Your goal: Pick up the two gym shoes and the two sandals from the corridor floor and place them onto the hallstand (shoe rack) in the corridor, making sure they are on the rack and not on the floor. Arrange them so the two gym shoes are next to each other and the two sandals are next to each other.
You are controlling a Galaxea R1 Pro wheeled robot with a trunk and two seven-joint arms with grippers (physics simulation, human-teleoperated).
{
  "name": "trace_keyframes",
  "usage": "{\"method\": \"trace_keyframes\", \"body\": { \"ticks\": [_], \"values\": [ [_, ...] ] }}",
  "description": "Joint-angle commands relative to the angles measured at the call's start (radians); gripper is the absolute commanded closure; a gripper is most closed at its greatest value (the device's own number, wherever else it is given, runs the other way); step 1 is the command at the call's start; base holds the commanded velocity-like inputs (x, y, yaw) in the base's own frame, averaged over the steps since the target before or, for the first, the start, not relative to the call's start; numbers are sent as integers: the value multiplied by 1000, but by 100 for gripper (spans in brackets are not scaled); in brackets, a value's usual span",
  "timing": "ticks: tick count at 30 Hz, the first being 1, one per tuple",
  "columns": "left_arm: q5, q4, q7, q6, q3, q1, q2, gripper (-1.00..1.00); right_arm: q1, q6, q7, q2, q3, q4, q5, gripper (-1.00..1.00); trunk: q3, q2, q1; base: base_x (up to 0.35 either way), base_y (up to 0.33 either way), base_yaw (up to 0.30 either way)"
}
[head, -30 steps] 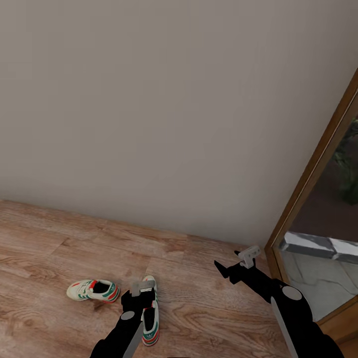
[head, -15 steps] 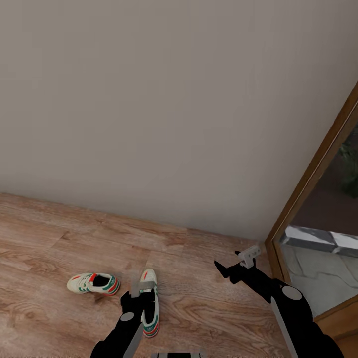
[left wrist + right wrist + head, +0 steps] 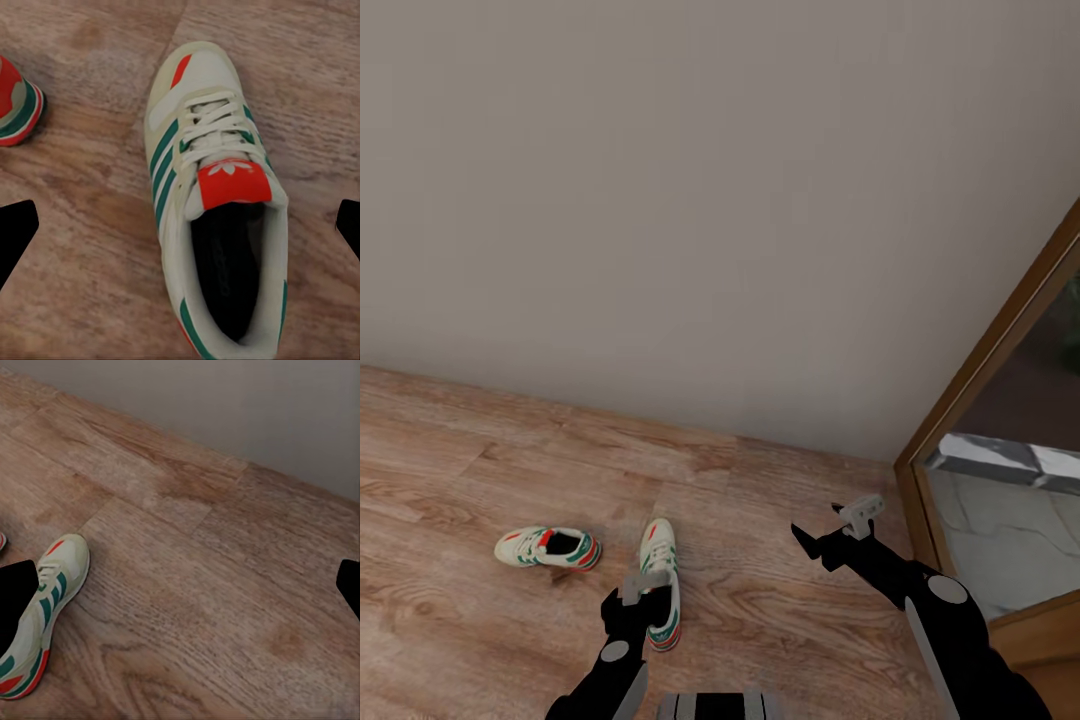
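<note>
Two gym shoes on the corridor floor [image 3: 780, 610], near the pale wall [image 3: 720, 200]. Nearer gym shoe [image 3: 660, 585] lying upright, toe toward the wall, white laces and orange-red tongue plain in the left wrist view [image 3: 217, 225]. Other gym shoe [image 3: 549, 548] lying crosswise to its left, a little apart, not touching. Left claw [image 3: 646, 582] hovering directly above the nearer shoe, spread wide, dark fingertips [image 3: 16, 232] at either side of the wrist view, gripping nothing. Right claw [image 3: 830, 528] off to the right over bare planks, likewise spread and empty. Wood-framed doorway [image 3: 1000, 340] at far right.
</note>
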Motion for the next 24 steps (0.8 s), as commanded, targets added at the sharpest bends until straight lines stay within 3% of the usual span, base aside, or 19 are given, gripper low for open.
{"method": "trace_keyframes", "body": {
  "ticks": [1, 9, 24],
  "values": [
    [6, 1, 8, -5, -6, -1, 1, -100, -1, 3, 8, 0, -2, -1, 9, -100, -6, -1, 0, 0, 0, 0],
    [6, 3, 6, -11, -6, -1, 0, -100, -1, 3, 8, 0, -2, -1, 10, -100, -26, -1, 1, 0, 0, 0],
    [6, 39, -7, -21, -9, -2, -8, -100, -1, 3, 8, 0, -2, -1, 9, -100, -30, -1, 1, 0, 0, 0]
  ]
}}
